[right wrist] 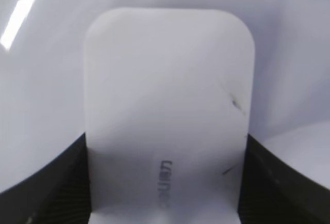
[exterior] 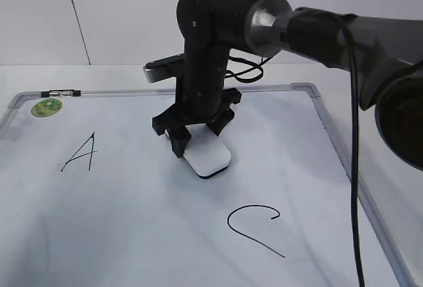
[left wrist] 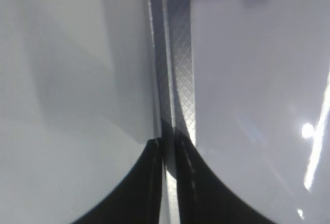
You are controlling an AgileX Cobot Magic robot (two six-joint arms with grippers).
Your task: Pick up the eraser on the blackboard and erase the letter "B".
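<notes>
The eraser (exterior: 208, 157) lies flat on the whiteboard (exterior: 132, 234), near the middle of its far half, between the drawn "A" (exterior: 81, 152) to the left and the "C" (exterior: 254, 227) nearer the camera on the right; no "B" can be seen, and it may sit under the eraser and arm or be wiped already. The block looks like a rigid, light plastic shell with smooth, somewhat slippery sides and a dark soft underside, so the long edges seem the sensible place to pinch it, low enough to keep the felt pressed flat. The right gripper (exterior: 196, 140) stands over it, and in the right wrist view its jaws sit against both long sides of the eraser (right wrist: 167, 115), closed on it at its near end. Small grey lettering on the top face (right wrist: 165, 182) is too blurred to read. A round green sticker (exterior: 47, 107) sits at the board's far left corner beside a marker (exterior: 61, 92) on the frame; its print is illegible. The left gripper (left wrist: 166, 146) hangs over the board's grey frame edge (left wrist: 178, 53), its jaws nearly together with that edge pinched between them. The board rests on a pale table (exterior: 370, 102).
</notes>
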